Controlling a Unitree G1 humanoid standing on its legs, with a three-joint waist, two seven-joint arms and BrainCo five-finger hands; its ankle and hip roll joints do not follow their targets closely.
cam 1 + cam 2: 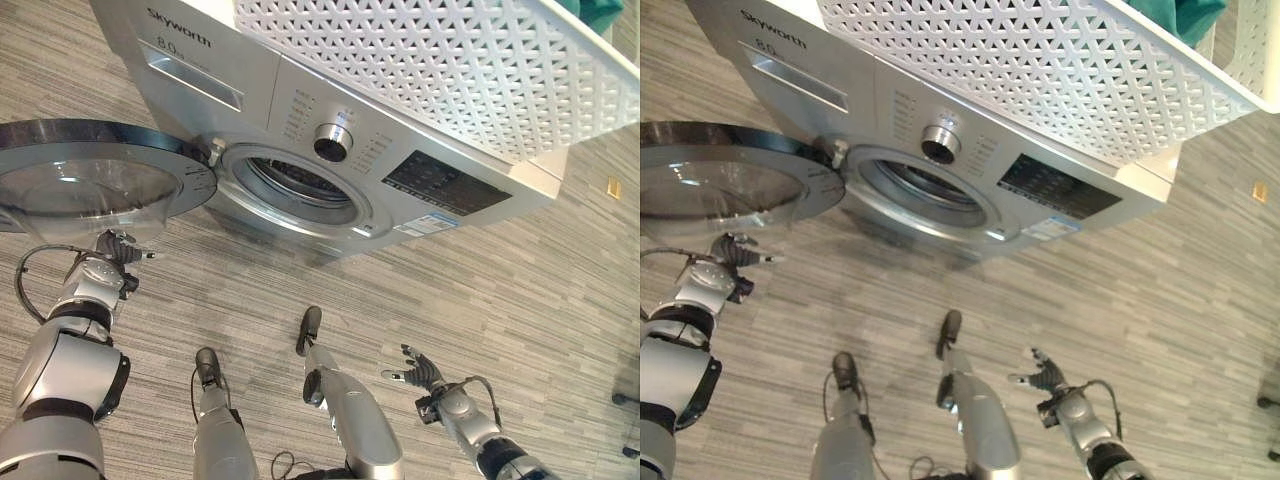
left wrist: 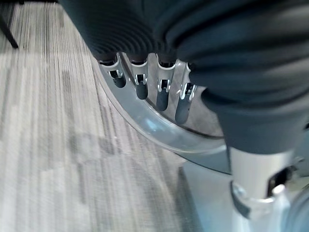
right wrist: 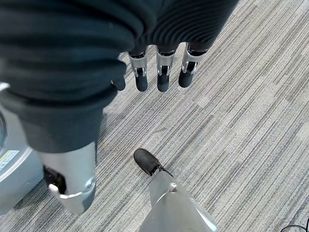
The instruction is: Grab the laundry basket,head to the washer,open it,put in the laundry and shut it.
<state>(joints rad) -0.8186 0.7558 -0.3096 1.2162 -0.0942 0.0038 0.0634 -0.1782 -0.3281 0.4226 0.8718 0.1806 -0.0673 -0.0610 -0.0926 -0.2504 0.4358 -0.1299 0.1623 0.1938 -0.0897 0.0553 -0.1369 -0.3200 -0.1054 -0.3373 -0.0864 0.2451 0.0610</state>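
Atop washer (image 1: pixel 330 130), white laundry basket (image 1: pixel 430 70) holds green laundry (image 1: pixel 1185 15): soft, light, take by bunched folds. Door (image 1: pixel 90 180) swung open. Left hand (image 1: pixel 118 248) near door rim, right hand (image 1: pixel 420 372) low; both slack, empty.

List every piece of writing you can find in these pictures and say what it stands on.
Brand word: washer front, upper corner, above the detergent drawer.
Number beneath it: 8.0.
Marks beside the dial: too small to read.
Sticker under the dark display panel: too small to read.
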